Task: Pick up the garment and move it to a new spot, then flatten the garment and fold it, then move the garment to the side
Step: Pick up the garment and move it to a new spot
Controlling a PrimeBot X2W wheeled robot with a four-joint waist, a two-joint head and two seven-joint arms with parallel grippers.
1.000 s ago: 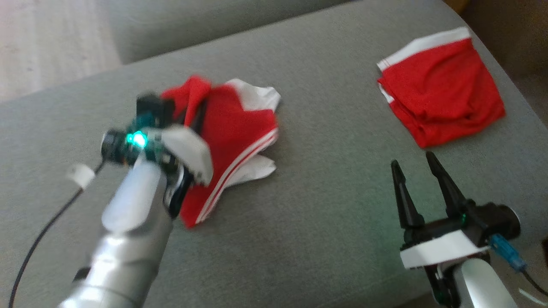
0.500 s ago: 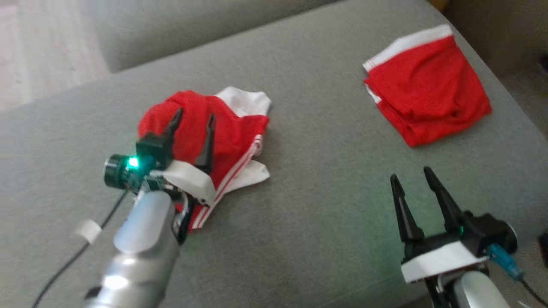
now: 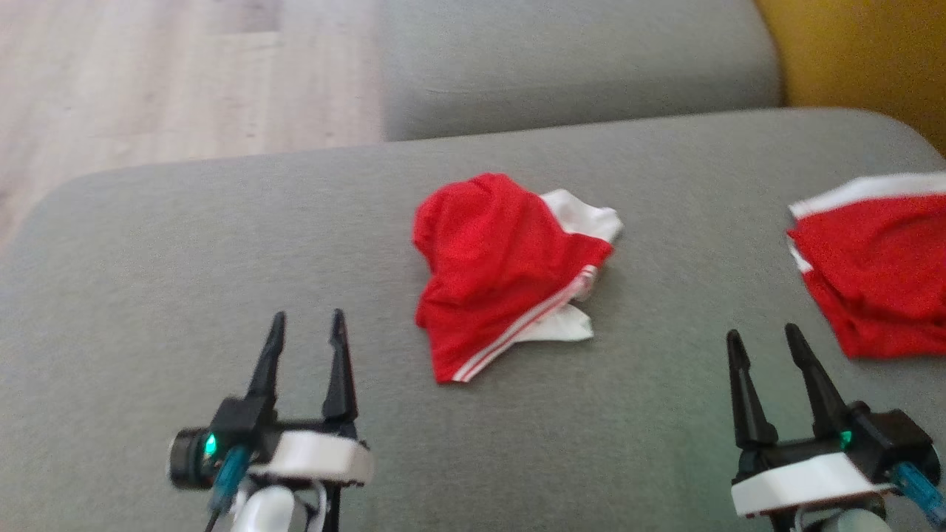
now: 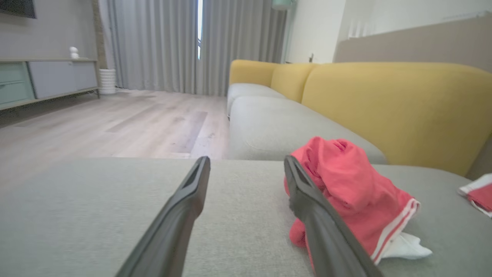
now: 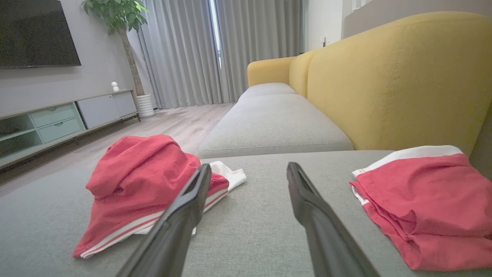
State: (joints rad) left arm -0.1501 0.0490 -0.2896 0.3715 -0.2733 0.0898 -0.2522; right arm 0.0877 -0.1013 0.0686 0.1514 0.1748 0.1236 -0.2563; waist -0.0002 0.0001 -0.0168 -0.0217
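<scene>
On the grey seat cushion [image 3: 148,295] of a yellow-backed sofa, the red garment [image 3: 495,273] with white stripes lies in a crumpled heap near the cushion's middle, touched by nothing. A second red garment [image 3: 879,266] sits folded at the cushion's right edge. The left gripper [image 3: 307,319], which a second ago was on the heap, has let go and drawn back toward the front edge, fingers parted and empty. The right gripper [image 3: 763,334] waits at the front right, likewise spread and empty. The release suggests the move to a new spot is done; flattening appears to come next.
</scene>
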